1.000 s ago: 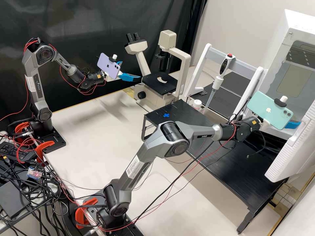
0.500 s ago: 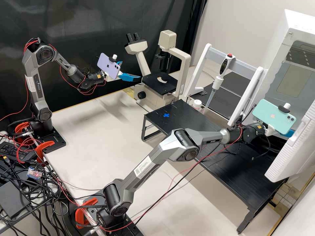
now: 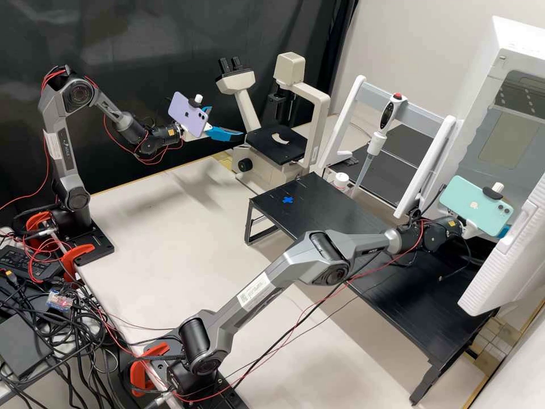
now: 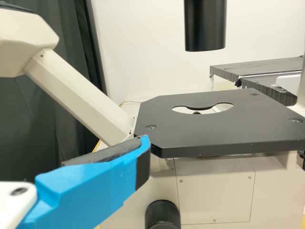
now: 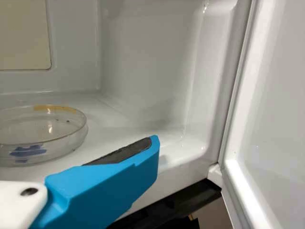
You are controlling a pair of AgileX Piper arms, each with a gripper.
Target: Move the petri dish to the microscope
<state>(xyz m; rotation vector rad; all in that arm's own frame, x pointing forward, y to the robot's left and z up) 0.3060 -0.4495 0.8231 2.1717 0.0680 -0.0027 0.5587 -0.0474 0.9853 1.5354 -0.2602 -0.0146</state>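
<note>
Nearest is the right arm, its wrist at the opening of the white cabinet, whose door is open. Inside, the petri dish sits flat on the cabinet floor, with a blue mark on its side and a yellowish strip along its rim. The right fingers are near it, spread apart, with nothing between them; the pickup is not yet made. As far as I can judge, the job is at its start: reaching the cabinet is done, gripping the dish comes next.

Farther off, past the low black stand, the left fingers are wide apart and hold nothing, close beside the microscope. Its black stage, with a cut-out in the middle, is the likely place for the dish. What is left, then, is nearly all of the task: grip the dish, bring it out level, carry it across and set it down there.
</note>
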